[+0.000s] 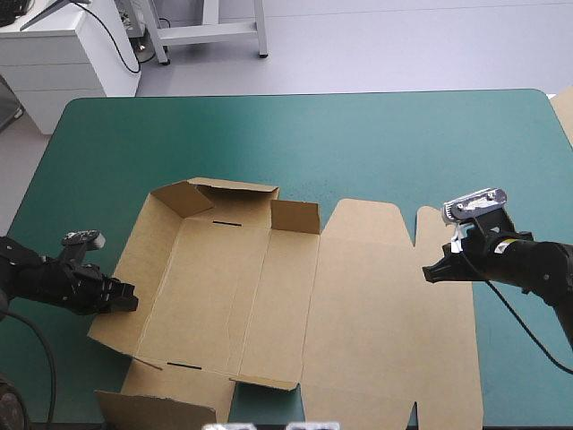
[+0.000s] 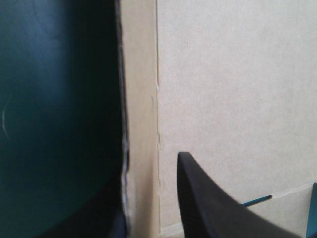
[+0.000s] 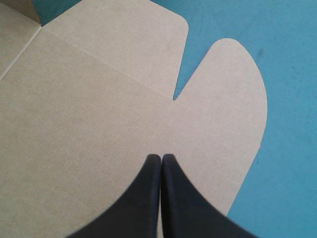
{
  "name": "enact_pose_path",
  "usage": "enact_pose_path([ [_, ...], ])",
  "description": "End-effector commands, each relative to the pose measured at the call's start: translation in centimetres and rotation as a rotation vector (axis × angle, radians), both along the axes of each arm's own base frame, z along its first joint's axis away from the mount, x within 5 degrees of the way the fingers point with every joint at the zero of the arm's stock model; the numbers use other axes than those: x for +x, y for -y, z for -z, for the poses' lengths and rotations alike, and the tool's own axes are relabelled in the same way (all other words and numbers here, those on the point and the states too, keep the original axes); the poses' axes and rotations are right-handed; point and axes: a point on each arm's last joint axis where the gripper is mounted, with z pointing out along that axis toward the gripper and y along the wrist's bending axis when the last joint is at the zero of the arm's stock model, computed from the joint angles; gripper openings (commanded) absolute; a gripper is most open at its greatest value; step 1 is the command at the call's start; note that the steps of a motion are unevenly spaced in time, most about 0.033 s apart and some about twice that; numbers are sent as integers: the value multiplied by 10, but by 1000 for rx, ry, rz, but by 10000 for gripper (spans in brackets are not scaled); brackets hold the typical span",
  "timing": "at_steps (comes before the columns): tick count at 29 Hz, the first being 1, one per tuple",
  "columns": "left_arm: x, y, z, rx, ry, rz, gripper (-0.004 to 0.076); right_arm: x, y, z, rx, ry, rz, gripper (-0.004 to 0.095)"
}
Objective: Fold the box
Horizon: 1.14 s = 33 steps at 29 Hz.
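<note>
The brown box (image 1: 269,296) lies on the teal-green cover. Its left half has the far wall and left wall partly raised, and the lid lies flat to the right. My left gripper (image 1: 130,297) is at the left wall's outer edge. In the left wrist view the wall's edge (image 2: 141,124) stands between the jaws of that gripper (image 2: 154,163). One black finger (image 2: 223,208) is on the inner side and the other is hidden behind the board, and the gripper is still partly open around the box wall. My right gripper (image 1: 430,271) is shut, its tips (image 3: 161,156) over the lid's rounded flap (image 3: 233,99).
Bare teal-green cover (image 1: 358,134) stretches across the far half of the table. A pale board edge (image 1: 564,112) shows at the table's far right corner. The near box flap (image 1: 152,403) reaches the table's front edge.
</note>
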Motion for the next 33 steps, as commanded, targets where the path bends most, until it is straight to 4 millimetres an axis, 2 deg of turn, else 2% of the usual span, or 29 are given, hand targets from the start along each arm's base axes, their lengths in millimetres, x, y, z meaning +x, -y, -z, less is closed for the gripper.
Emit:
enact_pose_path([
  [1,0,8,-13,-41,20,12,179,1,1,-14,10,75,11,-16],
  [5,-1,12,-8,56,-17,60,151,0,1,-13,10,67,9,-16],
  [6,0,14,-7,83,-27,80,118,0,1,-13,10,64,7,-15],
  [8,1,17,-5,148,-35,104,-10,0,1,-13,10,57,5,-15],
  [22,12,16,-7,182,67,67,-8,-1,0,-13,15,54,8,-15],
  [25,22,15,-16,197,169,87,-8,-1,0,-13,18,53,11,-15],
  [29,37,16,-38,259,316,156,-8,0,0,-13,21,54,16,-15],
  [33,55,29,-66,325,480,229,-8,0,1,-13,30,59,28,-15],
])
